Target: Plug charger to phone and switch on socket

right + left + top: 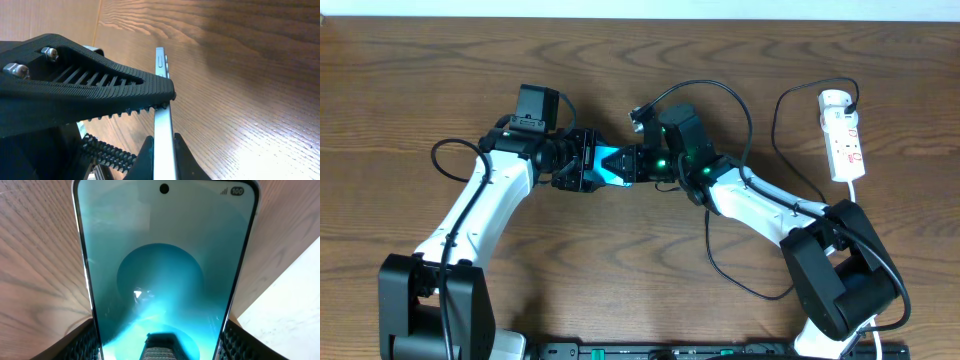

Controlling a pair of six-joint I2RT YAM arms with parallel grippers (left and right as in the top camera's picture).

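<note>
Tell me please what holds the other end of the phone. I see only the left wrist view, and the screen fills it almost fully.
Observer: The right hand is shut on the phone, facing the left hand.
Operator: Is the charger in the phone?
Observer: No. The charger's plug tip lies free on the table beside the right wrist.
Operator: And where is the socket?
Observer: The socket lies at the table's far right, apart from both hands.
</note>
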